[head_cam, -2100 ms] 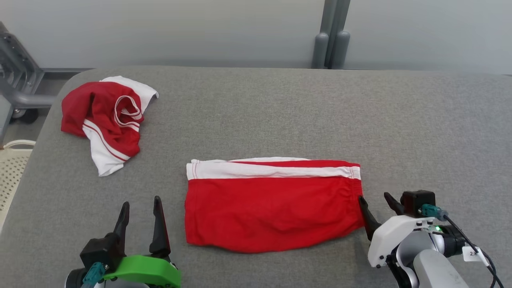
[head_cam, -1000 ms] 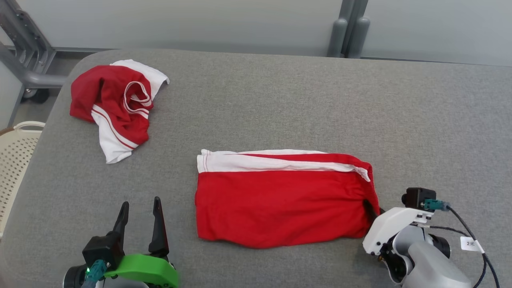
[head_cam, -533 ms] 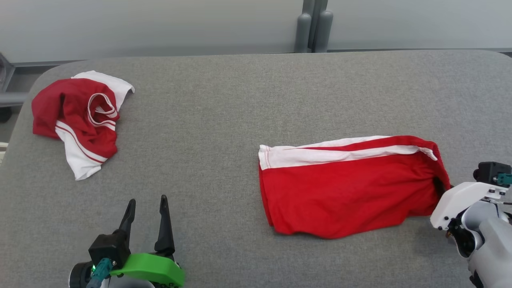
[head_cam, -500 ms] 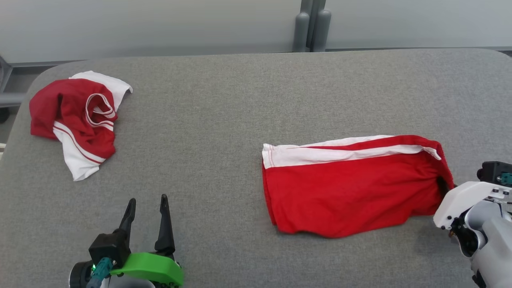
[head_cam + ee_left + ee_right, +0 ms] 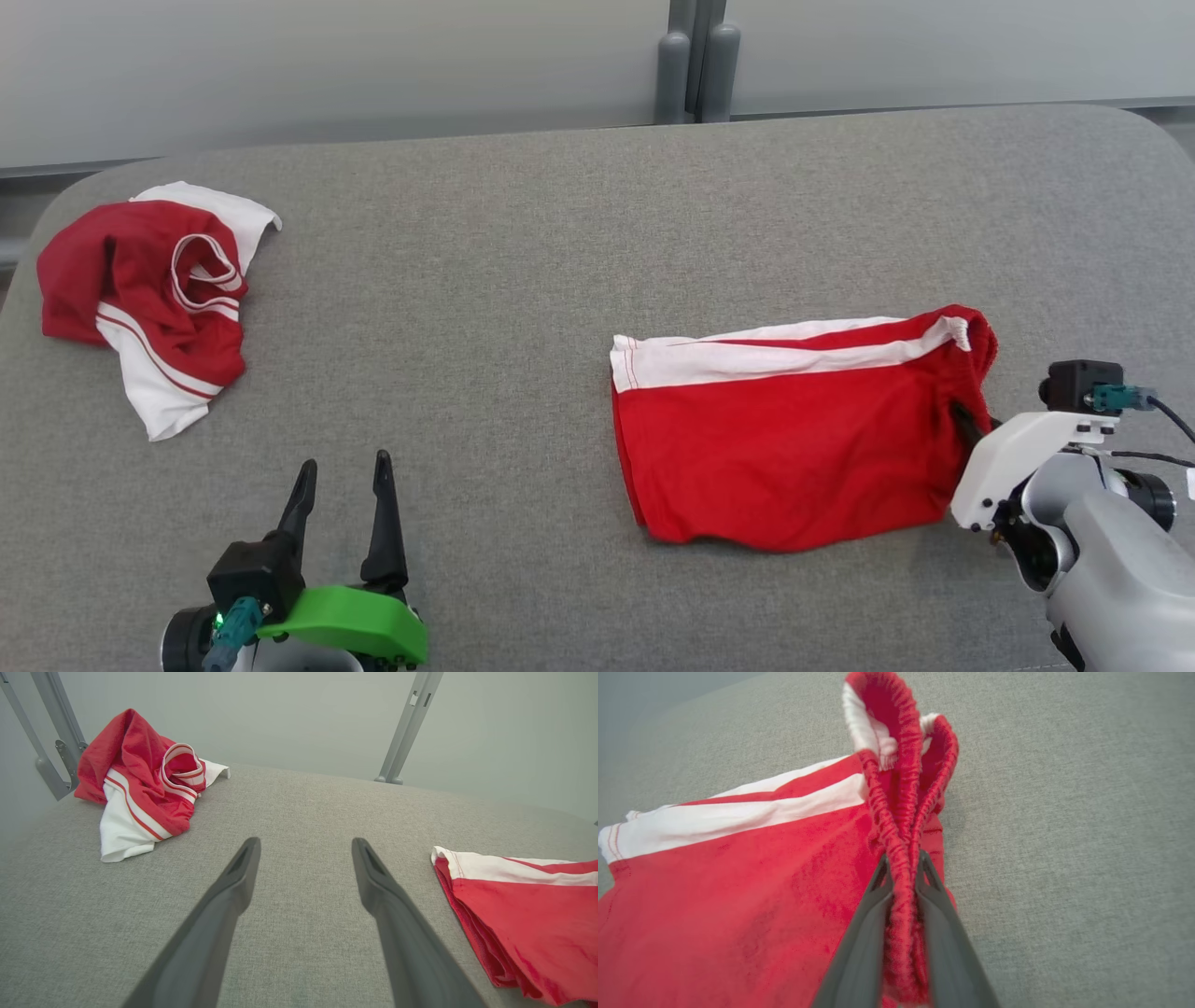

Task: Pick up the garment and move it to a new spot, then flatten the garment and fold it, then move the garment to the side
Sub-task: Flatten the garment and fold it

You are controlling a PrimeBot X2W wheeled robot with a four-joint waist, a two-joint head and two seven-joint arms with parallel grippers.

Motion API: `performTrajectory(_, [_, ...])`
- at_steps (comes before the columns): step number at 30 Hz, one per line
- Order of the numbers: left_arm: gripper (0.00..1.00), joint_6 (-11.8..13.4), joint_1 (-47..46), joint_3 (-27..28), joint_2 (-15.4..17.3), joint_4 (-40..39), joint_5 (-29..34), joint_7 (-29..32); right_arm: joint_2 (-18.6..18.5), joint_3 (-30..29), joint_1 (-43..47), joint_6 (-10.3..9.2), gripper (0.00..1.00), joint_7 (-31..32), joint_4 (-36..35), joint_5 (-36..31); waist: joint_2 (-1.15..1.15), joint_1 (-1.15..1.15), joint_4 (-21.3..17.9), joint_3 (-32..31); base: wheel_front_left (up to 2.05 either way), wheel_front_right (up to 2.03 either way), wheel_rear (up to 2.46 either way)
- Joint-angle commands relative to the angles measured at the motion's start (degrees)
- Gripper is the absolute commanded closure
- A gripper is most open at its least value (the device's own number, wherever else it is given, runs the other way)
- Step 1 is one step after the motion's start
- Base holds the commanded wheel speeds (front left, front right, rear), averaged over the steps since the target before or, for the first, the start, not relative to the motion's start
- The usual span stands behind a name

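We count two garments. The garment (image 5: 784, 448) in play is one folded red piece with a white band along its far edge. It lies on the right half of the worktop (image 5: 523, 280), long side across our head view. Its left end with the white hem lies flat. Its right end is bunched and raised off the surface, where the elastic waistband (image 5: 901, 765) stands up in loops.

The right gripper (image 5: 902, 861) has that waistband. Its two fingers (image 5: 864, 933) are drawn close, with the red elastic pinched between them, low at the garment's right edge.

The left gripper (image 5: 344, 462) is at the near left, well apart from the garment. Its two fingers are spread wide with bare worktop showing between them, tips pointing to the far side. The tips do not touch the surface.

Other garment (image 5: 154, 294): one, red and white with thin stripes, crumpled in a heap at the far left corner of the worktop, well apart from both grippers.

Behind the worktop we see a pale wall and two grey posts (image 5: 717, 61) side by side.
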Motion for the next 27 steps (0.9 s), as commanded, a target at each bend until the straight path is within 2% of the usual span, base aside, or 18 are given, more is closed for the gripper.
performTrajectory(1, [0.00,0.19,-0.10,0.19,0.26,0.11,-0.17,-0.10,0.32,0.69,0.81,-0.04,1.00,0.54,-1.08,0.49,0.00,0.00,-0.06,-0.28,0.00,0.00,0.00])
performTrajectory(7, [0.00,0.51,0.69,0.74,0.49,-0.17,-0.49,-0.12,0.05,4.10,2.84,-0.03,1.00,2.99,-9.69,1.25,0.00,0.00,0.01,-1.38,0.00,0.00,0.00])
performTrajectory(13, [0.00,0.26,1.05,0.55,-0.02,-0.22,-0.66,-0.13,1.13,5.41,4.82,-0.03,1.00,5.84,-17.71,-1.36,0.00,0.00,0.97,-2.23,0.00,0.00,0.00])
performTrajectory(21, [0.00,-0.08,0.95,0.34,-0.63,-0.46,-0.90,-0.15,5.79,6.68,7.94,-0.02,1.00,10.94,-26.45,-5.97,0.00,0.00,3.19,-2.53,0.00,0.00,0.00])
performTrajectory(27, [0.00,-0.32,0.01,0.17,-1.12,-0.51,-0.72,-0.15,9.04,7.06,9.18,-0.02,1.00,14.05,-27.43,-9.83,0.00,0.00,5.26,-1.79,0.00,0.00,0.00])
